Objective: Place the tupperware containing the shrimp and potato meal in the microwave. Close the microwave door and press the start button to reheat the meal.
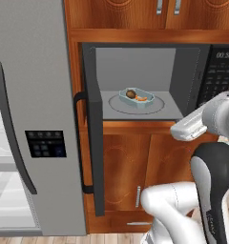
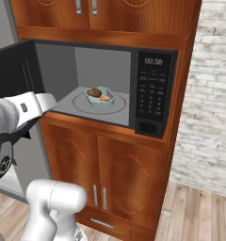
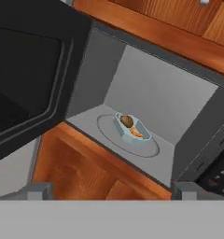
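The pale blue-grey tupperware sits on the round glass turntable inside the black microwave. In the tub lie the brown potato lump and the orange shrimp pieces. The microwave door stands wide open to the left, with its black bar handle facing outward. My gripper hangs open and empty in front of the cavity, apart from the tub. The white hand is level with the microwave's floor edge.
A tall grey fridge stands left of the open door. Wooden cabinet doors are below the microwave and more above. A pale brick wall is at the right. The keypad panel with clock lies right of the cavity.
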